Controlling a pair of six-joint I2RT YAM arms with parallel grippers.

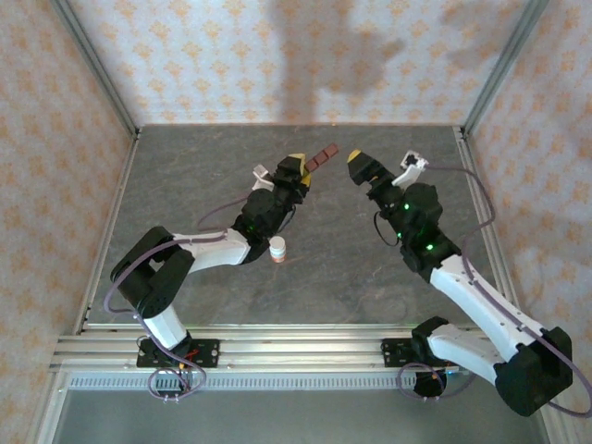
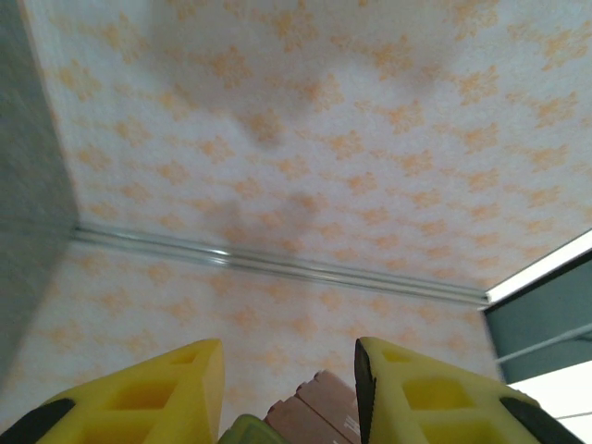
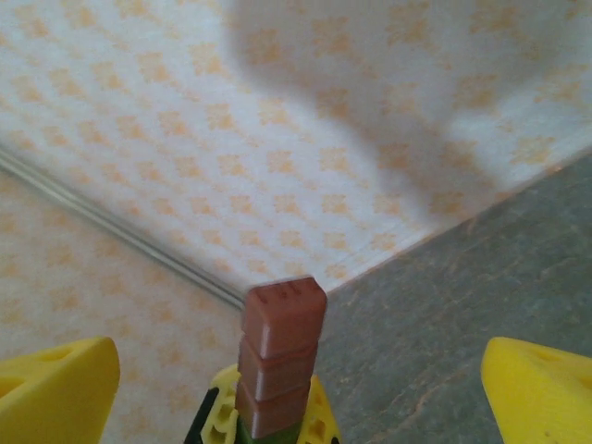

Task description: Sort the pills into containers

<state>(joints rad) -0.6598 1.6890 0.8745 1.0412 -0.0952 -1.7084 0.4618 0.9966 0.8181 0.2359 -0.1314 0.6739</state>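
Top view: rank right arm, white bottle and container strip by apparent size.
1. Right arm, by far the largest.
2-3. Strip and bottle look about alike. The strip is partly hidden in the left gripper and raised toward the camera, so I won't rank them.

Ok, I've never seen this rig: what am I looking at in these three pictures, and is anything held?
These are two robot arms bolted at the near edge of a table. The overhead picture looks down from behind them; the other two come from wrist cameras, so the yellow shapes are each arm's fingers. The left gripper is shut on the strip of containers, red-brown cubes with a green one. The right gripper is open, fingers wide either side of the strip, not touching. A white bottle with an orange base stands on the table.
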